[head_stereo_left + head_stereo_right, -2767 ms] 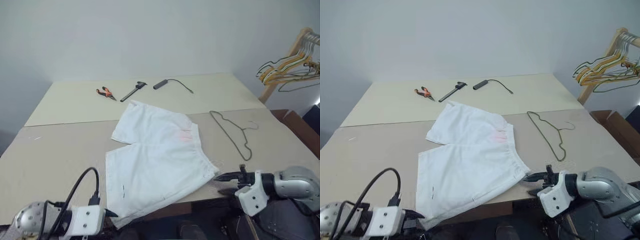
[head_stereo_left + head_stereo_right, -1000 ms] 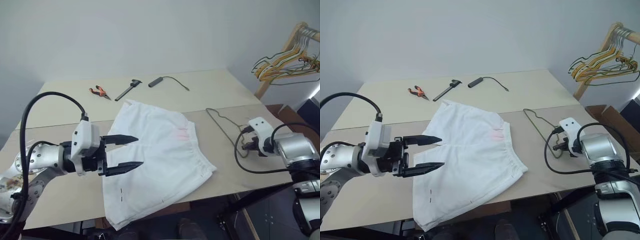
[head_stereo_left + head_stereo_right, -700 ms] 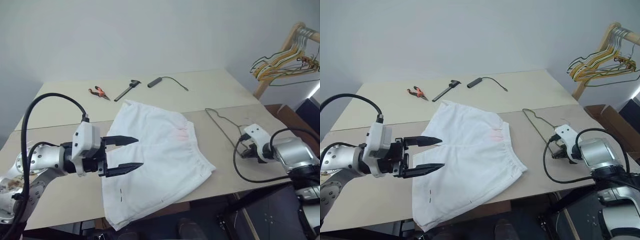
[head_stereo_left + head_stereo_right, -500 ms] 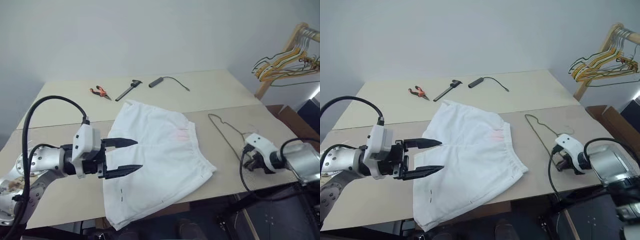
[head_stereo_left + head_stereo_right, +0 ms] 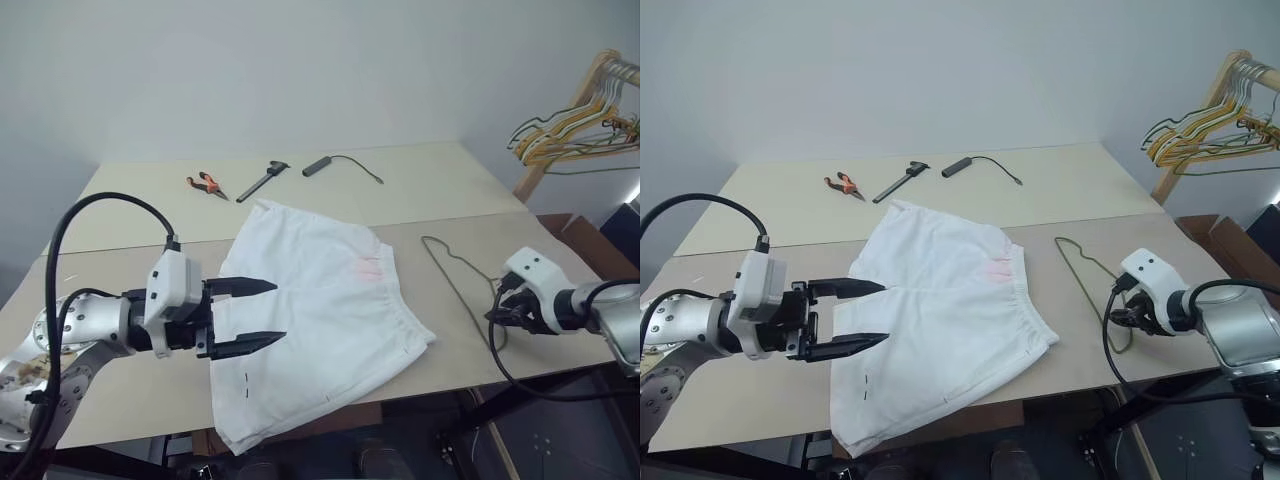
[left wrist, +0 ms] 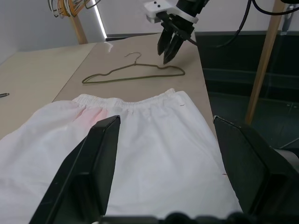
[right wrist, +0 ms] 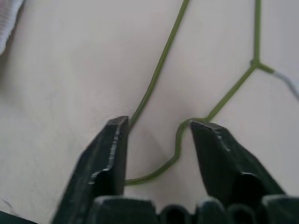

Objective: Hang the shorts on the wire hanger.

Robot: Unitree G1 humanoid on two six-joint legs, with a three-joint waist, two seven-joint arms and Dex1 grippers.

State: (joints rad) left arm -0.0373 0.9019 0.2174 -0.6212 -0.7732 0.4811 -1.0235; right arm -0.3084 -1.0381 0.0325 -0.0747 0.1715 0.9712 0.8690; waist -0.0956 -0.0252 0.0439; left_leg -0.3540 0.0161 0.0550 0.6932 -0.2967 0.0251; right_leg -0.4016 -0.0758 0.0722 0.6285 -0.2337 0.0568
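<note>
I see white cloth shorts lying flat and lightly creased at the near table edge, elastic waistband toward my right. My left gripper hovers at their left hem, black fingers spread, empty. My right gripper, fingers parted and holding nothing, straddles the near corner of the thin grey-green wire hanger lying flat right of the shorts, long axis running near to far. The grey hub with its cable lies farthest.
</note>
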